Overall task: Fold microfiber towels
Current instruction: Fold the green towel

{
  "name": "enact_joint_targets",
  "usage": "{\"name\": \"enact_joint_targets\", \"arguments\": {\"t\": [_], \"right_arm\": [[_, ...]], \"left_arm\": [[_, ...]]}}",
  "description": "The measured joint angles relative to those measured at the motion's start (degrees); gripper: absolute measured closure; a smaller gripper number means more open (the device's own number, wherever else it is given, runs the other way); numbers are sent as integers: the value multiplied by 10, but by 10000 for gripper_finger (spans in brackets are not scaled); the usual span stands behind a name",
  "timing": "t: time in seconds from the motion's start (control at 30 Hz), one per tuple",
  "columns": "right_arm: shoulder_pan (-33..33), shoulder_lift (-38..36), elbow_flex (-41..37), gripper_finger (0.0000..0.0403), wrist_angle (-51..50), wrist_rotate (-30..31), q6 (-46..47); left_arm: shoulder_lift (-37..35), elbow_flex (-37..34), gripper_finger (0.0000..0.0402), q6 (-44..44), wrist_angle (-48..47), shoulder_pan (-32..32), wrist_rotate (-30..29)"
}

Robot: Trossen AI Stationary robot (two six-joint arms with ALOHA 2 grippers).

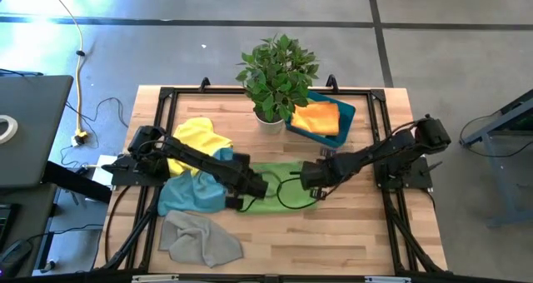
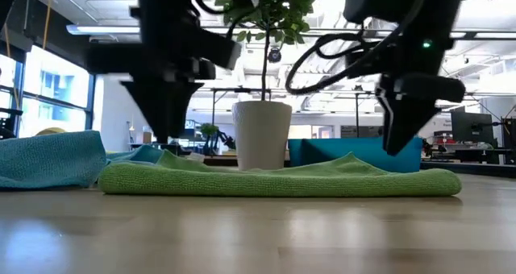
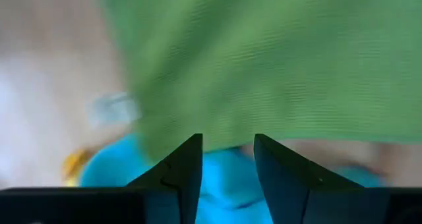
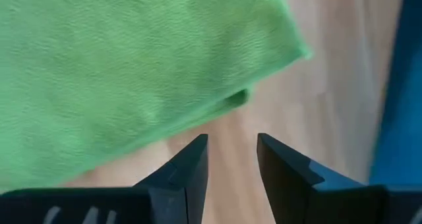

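Both my grippers hang just above the green towel (image 1: 279, 193), which lies folded flat on the table (image 1: 358, 233) in front of the plant pot (image 2: 262, 134). My left gripper (image 3: 227, 159) is over its left end, fingers parted and empty. My right gripper (image 4: 232, 158) is over its right corner, also parted, gripping nothing. The blue towel (image 1: 190, 193) touches the green one's left edge.

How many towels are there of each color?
Green towel: 1
Light blue towel: 1
Yellow towel: 1
Grey towel: 1
Orange towel, in the teal bin: 1
Total: 5 towels in view
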Motion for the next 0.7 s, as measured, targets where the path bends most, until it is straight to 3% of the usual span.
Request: {"name": "enact_joint_targets", "arguments": {"t": [0.17,0.47,0.7], "right_arm": [[29,-44,-57,279,79,1,89],[53,-93,-208,277,292,13,275],[55,-87,-247,232,396,14,331]], "left_arm": [[0,-21,281,52,97,-25,66],[2,-84,283,-8,194,-36,56],[0,-112,283,-60,209,-36,55]]}}
